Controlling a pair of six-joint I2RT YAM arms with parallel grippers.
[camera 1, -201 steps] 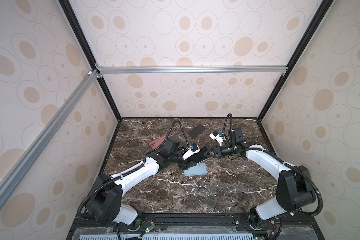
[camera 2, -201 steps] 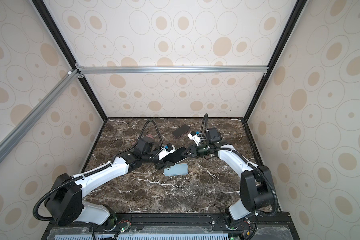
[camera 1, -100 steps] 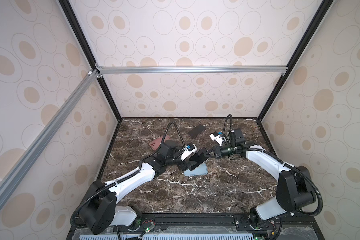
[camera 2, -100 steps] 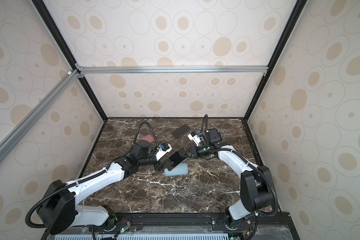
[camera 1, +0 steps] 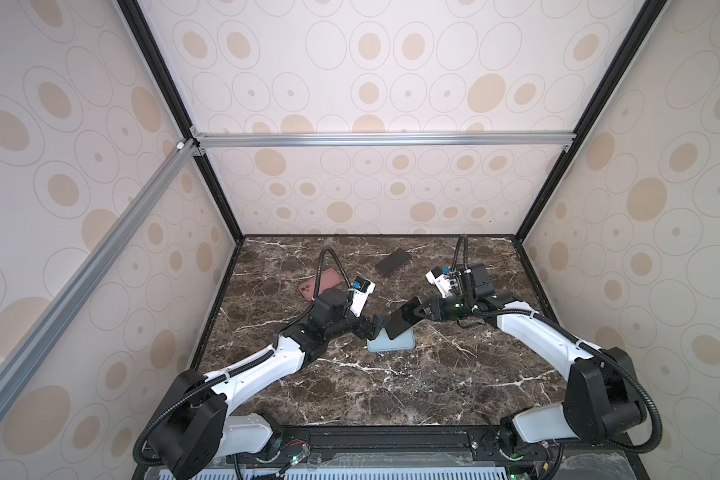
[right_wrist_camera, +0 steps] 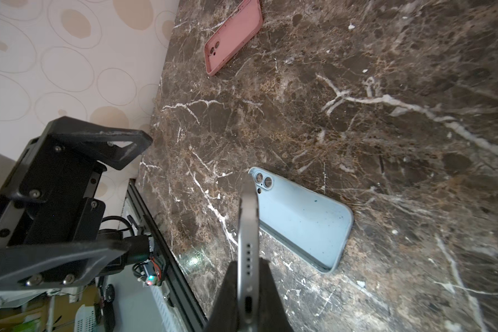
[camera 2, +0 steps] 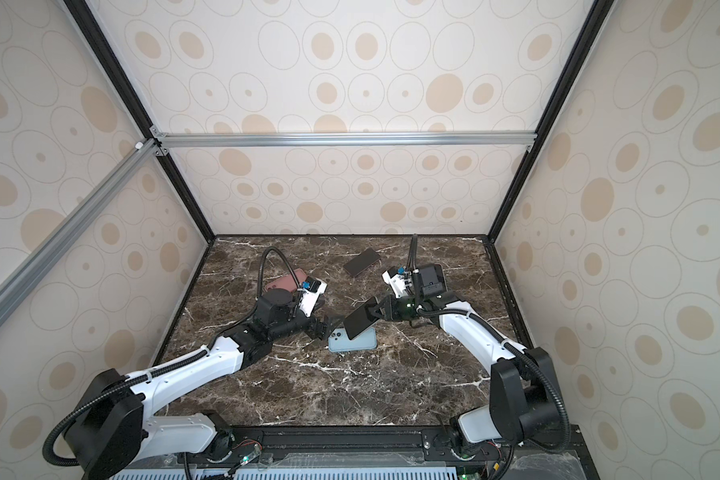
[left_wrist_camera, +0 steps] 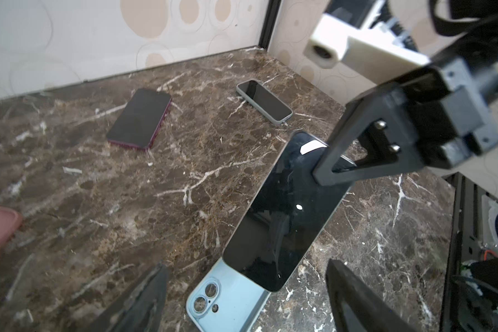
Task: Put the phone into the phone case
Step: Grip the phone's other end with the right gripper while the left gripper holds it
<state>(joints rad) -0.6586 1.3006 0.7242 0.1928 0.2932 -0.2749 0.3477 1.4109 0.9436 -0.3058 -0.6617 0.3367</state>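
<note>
**Phone tilted over the case, held by its port end**

The right gripper [camera 1: 418, 309] is clamped on the phone [camera 1: 402, 322] at its port end, which shows edge-on in the right wrist view [right_wrist_camera: 247, 218]. The phone is off the table [camera 1: 391, 395]. Its long axis slopes from the gripper down toward the left arm, with the screen up. Its low end sits over the camera-hole end of the blue case [camera 2: 360, 344]. I cannot tell whether the two touch.

The case lies flat mid-table, open side up, with its long axis running left to right in both top views and the camera hole to the left. The phone crosses it at a slant and is not lined up with it.

The left gripper [camera 1: 375, 326] is spread wide and empty, just beside the case's camera end. In the left wrist view one finger [left_wrist_camera: 144, 299] stands on each side of the phone's low end.

Bare marble lies in front and to the right of the case. A pink case [camera 1: 325, 282] lies well apart at back left. Two cased phones, one maroon [left_wrist_camera: 140, 119] and one grey [left_wrist_camera: 263, 102], lie near the back wall.
</note>
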